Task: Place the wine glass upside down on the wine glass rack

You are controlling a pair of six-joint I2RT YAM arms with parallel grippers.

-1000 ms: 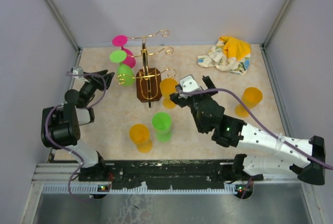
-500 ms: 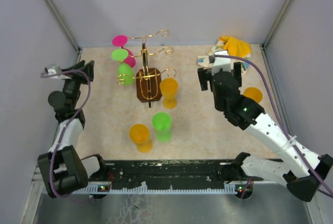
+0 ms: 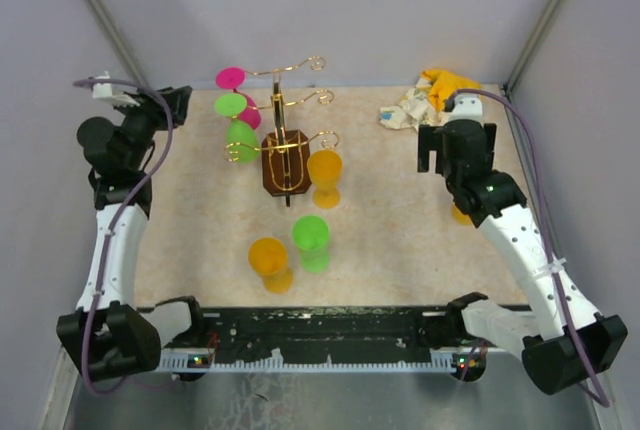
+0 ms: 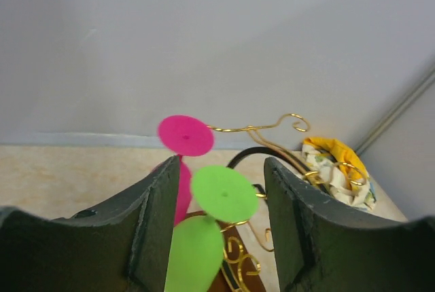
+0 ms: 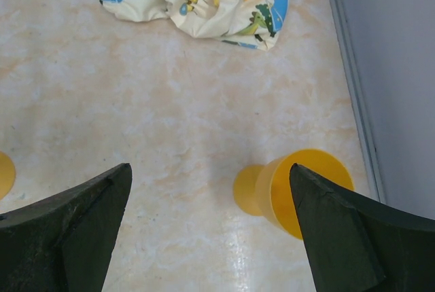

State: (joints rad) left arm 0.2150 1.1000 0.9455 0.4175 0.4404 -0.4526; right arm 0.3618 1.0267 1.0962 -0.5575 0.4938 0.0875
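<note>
Your left hand (image 3: pixel 170 105) is raised at the far left of the surface (image 3: pixel 200 230). Its fingers (image 4: pixel 153 227) are spread apart with nothing between them, and its camera looks past them at the wine glass rack (image 3: pixel 283 140). The rack stands towards the back, left of centre, with gold wire arms curling out from a central post on a dark wooden base. Two glasses hang upside down on its left arms: the pink wine glass (image 3: pixel 231 77) farthest back and the hanging green wine glass (image 3: pixel 238 135) just in front of it. In the left wrist view you see their round feet one below the other in the gap between the fingers.

Four more glasses stand upright on the surface. The orange wine glass by the rack (image 3: pixel 324 178) is just beside the right edge of the base. The standing green wine glass (image 3: pixel 311 241) and the front orange wine glass (image 3: pixel 268 262) are side by side nearer the arms' bases. The right orange wine glass (image 5: pixel 299 193) is close to the right wall, and in the top view your right arm hides most of it.

Your right hand (image 3: pixel 455 145) hangs above the right side of the surface with its fingers (image 5: pixel 75 231) wide apart and holding nothing. In its own view the right orange wine glass lies near the right finger, untouched. A crumpled patterned cloth (image 3: pixel 430 100) lies in the back right corner
</note>
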